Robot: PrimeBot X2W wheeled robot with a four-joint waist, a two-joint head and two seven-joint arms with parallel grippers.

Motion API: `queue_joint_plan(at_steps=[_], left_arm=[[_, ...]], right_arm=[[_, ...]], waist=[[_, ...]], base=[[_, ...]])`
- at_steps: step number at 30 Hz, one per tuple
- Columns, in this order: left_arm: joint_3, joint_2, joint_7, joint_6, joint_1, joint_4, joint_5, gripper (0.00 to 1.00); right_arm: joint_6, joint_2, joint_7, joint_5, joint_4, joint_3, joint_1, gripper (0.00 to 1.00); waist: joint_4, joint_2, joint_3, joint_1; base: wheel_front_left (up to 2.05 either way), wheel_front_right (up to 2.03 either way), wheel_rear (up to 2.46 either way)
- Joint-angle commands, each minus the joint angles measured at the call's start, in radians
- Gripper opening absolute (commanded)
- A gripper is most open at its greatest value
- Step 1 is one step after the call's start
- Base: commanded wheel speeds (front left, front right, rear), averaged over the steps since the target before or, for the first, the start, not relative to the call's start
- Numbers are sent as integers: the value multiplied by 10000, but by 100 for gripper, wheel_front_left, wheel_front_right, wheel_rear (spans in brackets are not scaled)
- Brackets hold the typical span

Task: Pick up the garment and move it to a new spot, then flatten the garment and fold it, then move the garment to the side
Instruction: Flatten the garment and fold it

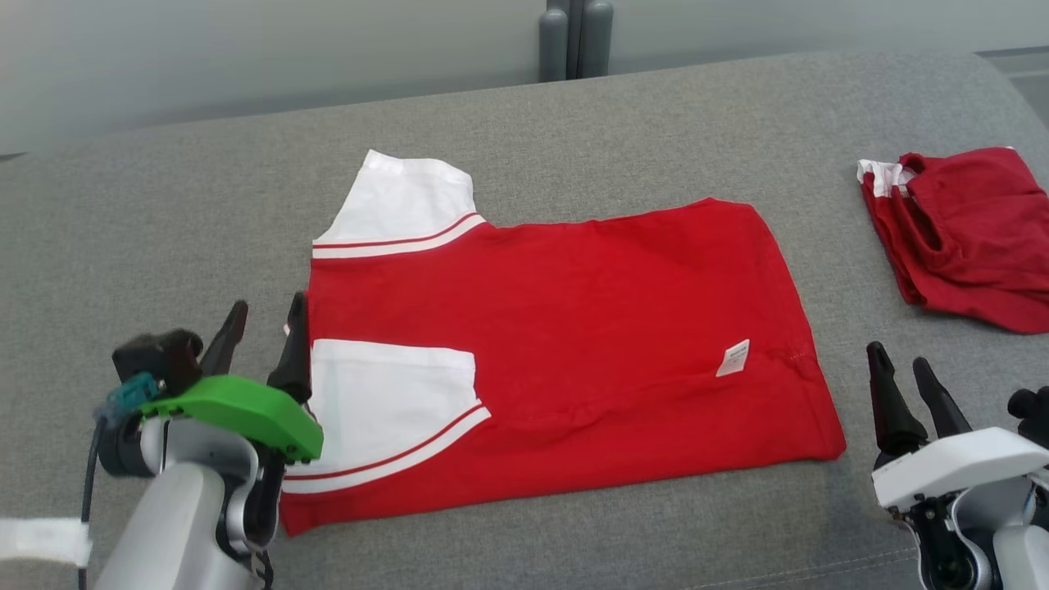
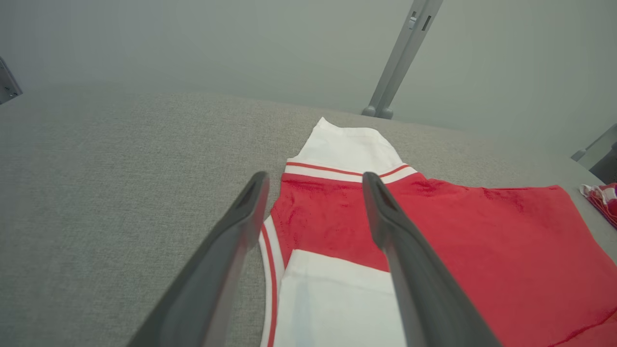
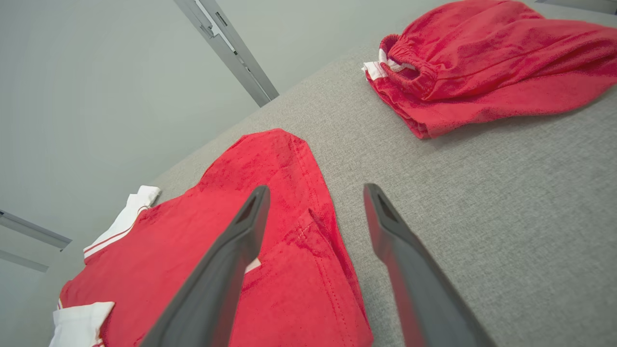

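One left gripper (image 1: pixel 267 315) is hovering at the left edge of the one red-and-white garment (image 1: pixel 574 328), jaws wide and empty. The garment is lying flat on the grey surface (image 1: pixel 164 205). One right gripper (image 1: pixel 899 360) is sitting near its right hem, jaws wide and empty. One folded red bundle (image 1: pixel 967 238) is lying far right.

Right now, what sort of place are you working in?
Probably an indoor test or lab room set up for folding clothes: a broad grey fabric-covered surface, a bare pale wall with a grey post behind it, and a red-and-white T-shirt spread out near red shorts.
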Motion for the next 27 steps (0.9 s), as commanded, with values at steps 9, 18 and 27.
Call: queue_joint_plan(at_steps=[9,18,27], left_arm=[[-431,331,1275,-538,-3172,1335,295,100],[-664,618,2083,-584,-5308,3072,678,100],[-762,812,3214,-250,-7095,5050,802,100]], right_arm=[[4,-145,463,-614,-776,945,-1312,100],[4,-324,454,-527,-1266,1682,-2169,100],[4,-441,355,-196,-2065,2290,-2469,100]], waist=[[-1052,0,1466,0],[-1773,0,2701,0],[-2308,0,3731,0]], base=[[0,0,0],[0,0,0],[0,0,0]])
